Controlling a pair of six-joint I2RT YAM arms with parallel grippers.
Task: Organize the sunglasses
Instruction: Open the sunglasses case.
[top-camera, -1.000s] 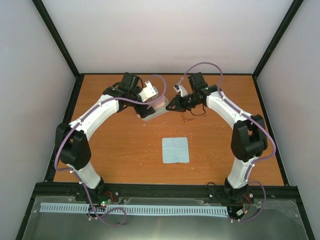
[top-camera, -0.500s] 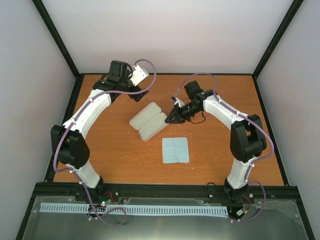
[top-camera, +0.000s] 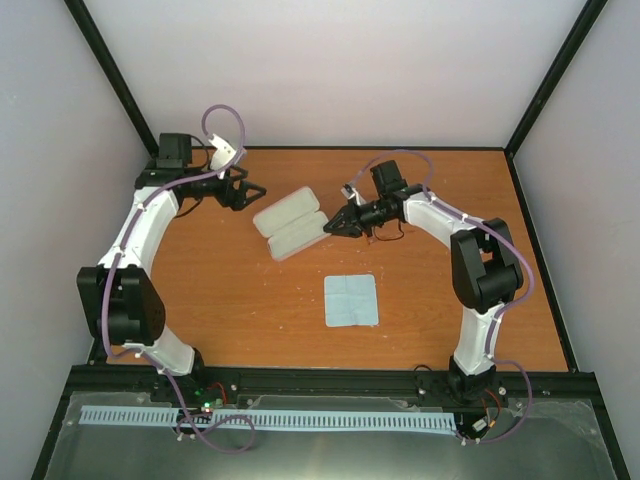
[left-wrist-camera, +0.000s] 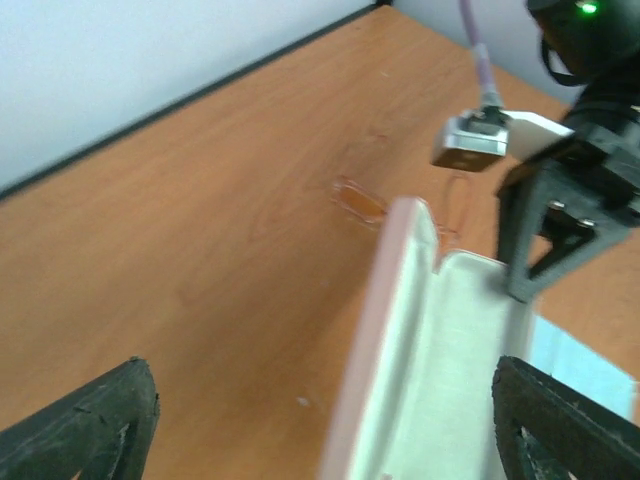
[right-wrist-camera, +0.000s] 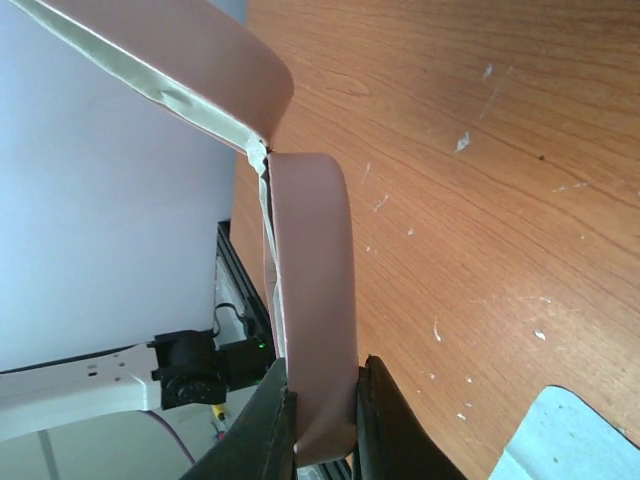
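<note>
The pink case (top-camera: 290, 222) is held open above the orange table, its pale grey inside facing up. My right gripper (top-camera: 335, 225) is shut on the end of the case's near half, and the right wrist view shows the pink shell (right-wrist-camera: 315, 330) pinched between the fingers (right-wrist-camera: 385, 425). My left gripper (top-camera: 247, 192) is wide open and empty, just left of the case (left-wrist-camera: 430, 350). The sunglasses (left-wrist-camera: 360, 200) show only faintly in the left wrist view, as thin reddish outlines on the wood beyond the case's far end. I cannot make them out in the top view.
A light-blue square cloth (top-camera: 351, 299) lies flat on the table nearer the arm bases; its corner shows in the right wrist view (right-wrist-camera: 575, 430). Black frame rails edge the table, with white walls behind.
My left gripper let go of the case lid and swung back to the far left. The case is now fully open. My right gripper kept its hold and shifted the case slightly up-left.
</note>
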